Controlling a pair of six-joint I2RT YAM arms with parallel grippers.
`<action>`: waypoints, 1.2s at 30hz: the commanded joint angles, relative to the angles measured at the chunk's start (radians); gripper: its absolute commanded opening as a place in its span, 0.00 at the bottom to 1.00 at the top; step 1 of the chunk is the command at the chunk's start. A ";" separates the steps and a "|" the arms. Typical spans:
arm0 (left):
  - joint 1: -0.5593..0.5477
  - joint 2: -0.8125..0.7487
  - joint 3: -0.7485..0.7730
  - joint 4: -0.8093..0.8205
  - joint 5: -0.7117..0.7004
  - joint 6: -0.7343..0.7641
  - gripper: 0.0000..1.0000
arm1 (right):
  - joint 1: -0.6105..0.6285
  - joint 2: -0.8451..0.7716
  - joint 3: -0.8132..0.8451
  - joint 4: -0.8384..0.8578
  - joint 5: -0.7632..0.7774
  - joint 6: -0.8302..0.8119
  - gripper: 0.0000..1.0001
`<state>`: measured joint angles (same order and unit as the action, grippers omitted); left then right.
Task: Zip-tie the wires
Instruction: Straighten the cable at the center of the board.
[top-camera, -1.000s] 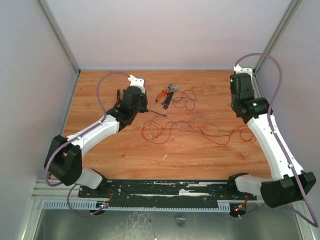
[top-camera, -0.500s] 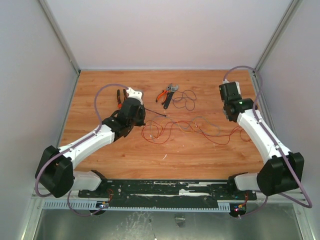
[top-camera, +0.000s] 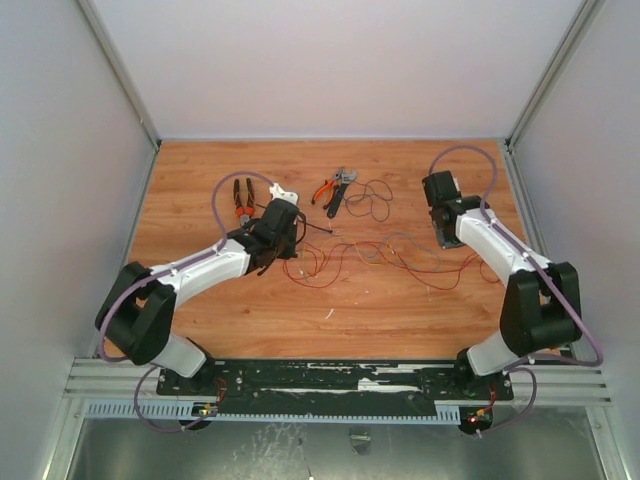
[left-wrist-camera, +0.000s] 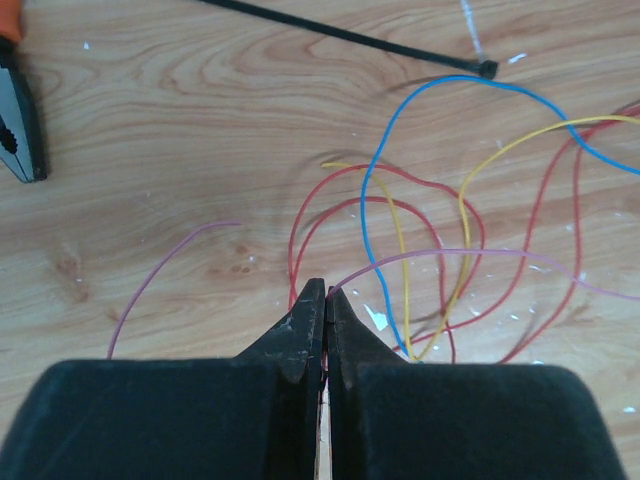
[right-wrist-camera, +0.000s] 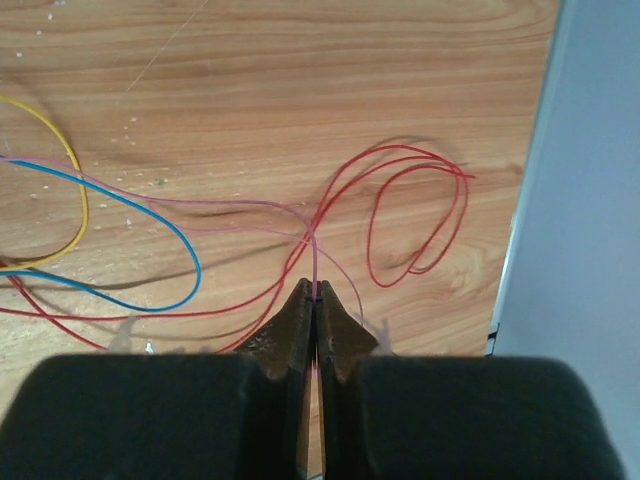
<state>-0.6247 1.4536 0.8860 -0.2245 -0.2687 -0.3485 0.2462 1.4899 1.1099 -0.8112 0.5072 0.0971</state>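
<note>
The wires lie in loose red, yellow, blue and pink loops across the middle of the wooden table. My left gripper is at their left end. In the left wrist view it is shut, with a pink strand coming out of its tips and red loops just ahead. My right gripper is at their right end. In the right wrist view it is shut on a pink strand, beside red loops. The black zip tie lies flat beyond the left gripper.
Orange-handled pliers lie at the back centre beside loops of dark wire. A second pair of pliers lies left of the left gripper, its nose in the left wrist view. The enclosure wall is close on the right.
Both arms have swung inward to the ends of the wire tangle: the left gripper moved right and nearer, the right gripper moved left and nearer. The tangle's right end has not moved.
</note>
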 joint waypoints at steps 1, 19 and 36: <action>-0.009 0.062 0.054 -0.040 -0.069 0.010 0.00 | -0.008 0.068 -0.024 0.065 -0.034 -0.003 0.00; -0.026 0.136 -0.013 -0.011 -0.112 -0.014 0.30 | -0.008 0.187 -0.043 0.101 -0.027 -0.008 0.31; -0.018 -0.080 -0.049 -0.125 -0.027 -0.004 0.92 | -0.008 -0.023 0.110 0.009 -0.253 -0.017 0.60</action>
<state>-0.6437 1.4670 0.8585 -0.3279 -0.3477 -0.3485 0.2462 1.5276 1.1667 -0.7975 0.3637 0.0830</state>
